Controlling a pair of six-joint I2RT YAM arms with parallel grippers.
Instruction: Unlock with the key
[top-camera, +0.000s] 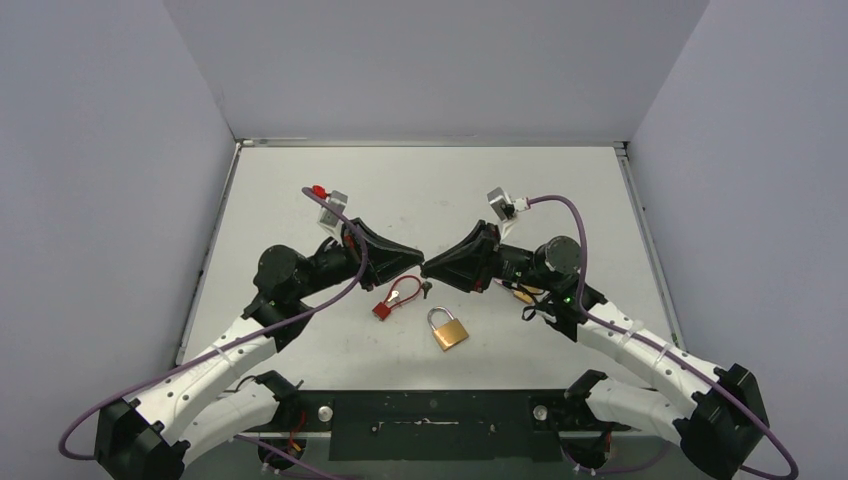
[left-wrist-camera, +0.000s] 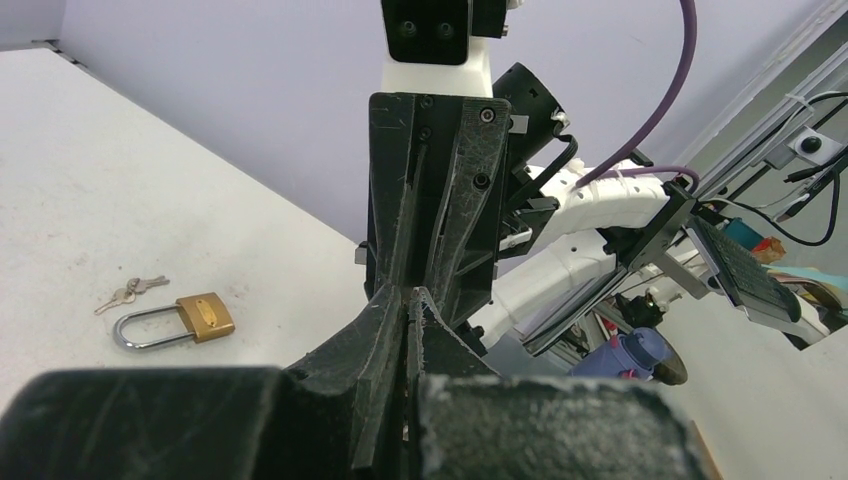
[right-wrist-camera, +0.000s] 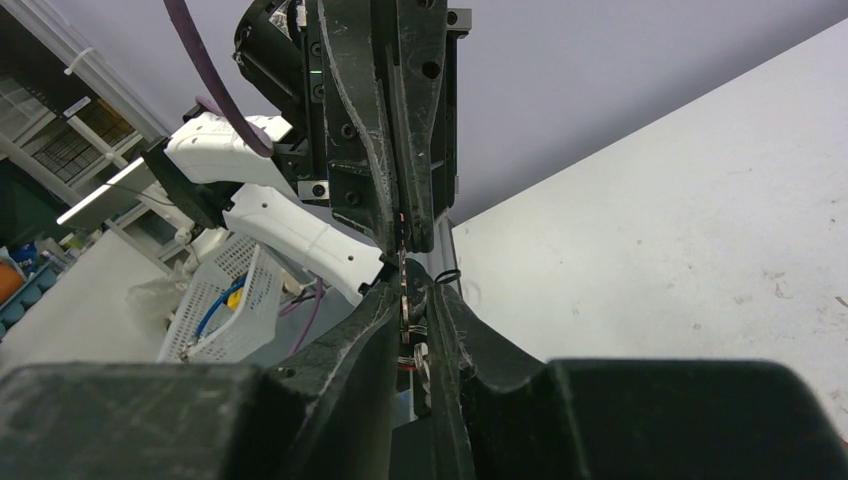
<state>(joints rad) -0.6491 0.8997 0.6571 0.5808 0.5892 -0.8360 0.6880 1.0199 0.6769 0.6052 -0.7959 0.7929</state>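
key held where the two gripper tips meet; padlock flat on the table to the near side.

i find the left gripper (top-camera: 417, 266) clenched, and the key (right-wrist-camera: 405, 295) appears nipped at its tips. the right gripper (top-camera: 428, 268) meets it nose to nose, jaws standing narrow around the same sliver of metal; i cannot tell whether they bite. the key's long axis runs along the line of the two grippers, left to right. the padlock (top-camera: 448, 329) rests on the table (top-camera: 560, 200) just to the near side of the meeting point, slightly toward the right arm. its shackle points back at the tips, so i judge the keyhole end faces the near edge. a red tag (top-camera: 381, 310) shows below the left tips. i judge the right arm better placed to carry the key round to that end.
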